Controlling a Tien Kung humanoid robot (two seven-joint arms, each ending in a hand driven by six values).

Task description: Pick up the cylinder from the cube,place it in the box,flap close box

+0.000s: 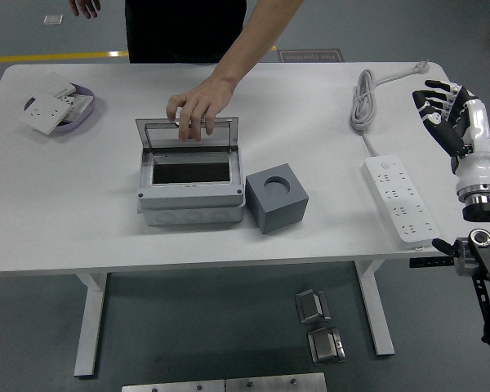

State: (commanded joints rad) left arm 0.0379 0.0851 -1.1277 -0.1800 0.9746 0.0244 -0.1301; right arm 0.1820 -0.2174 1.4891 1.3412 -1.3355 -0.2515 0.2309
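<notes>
Right hand (451, 114) raised over the worktop's (82, 204) right edge, fingers spread, grasping nothing. Between it and the box: white plastic power strip (400, 200) with coiled cable (365, 100). Grey matte cube (276, 197) just beside the box's right side, round hole on top; cylinder not visible. Box (192, 194) near the front edge, flap (188, 131) tilted up, held by a person's hand (198, 104). Purple tray (77, 118) of white sockets at the far left corner.
</notes>
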